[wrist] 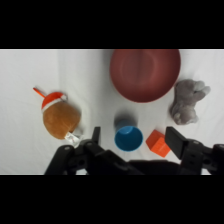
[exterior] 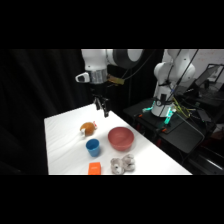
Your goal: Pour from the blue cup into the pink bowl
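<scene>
**Tabletop inventory: blue cup not yet grasped**

1. Blue cup (wrist: pixel 128 138): we find it upright on the tabletop (exterior: pixel 65 145), toward the near edge, free of any grip. Contents cannot be told.
2. Pink bowl (wrist: pixel 145 74): near the cup on the side toward the right edge, apart from it, mouth up.
3. Gripper (exterior: pixel 102 106): hangs high above the table, well clear of the cup. In the wrist view its jaws stand open, spread wider than the cup.
4. Orange block (wrist: pixel 158 143): just beside the cup, at the near edge.
5. Grey plush toy (wrist: pixel 188 101): beside the bowl, near edge.
6. Orange-brown toy (wrist: pixel 61 118): on the cup's far side, apart.

Risk, as we judge it: the block sits close enough that a descending finger could strike it and nudge or tip the cup; a careless tilt could also spill short of the bowl.
</scene>
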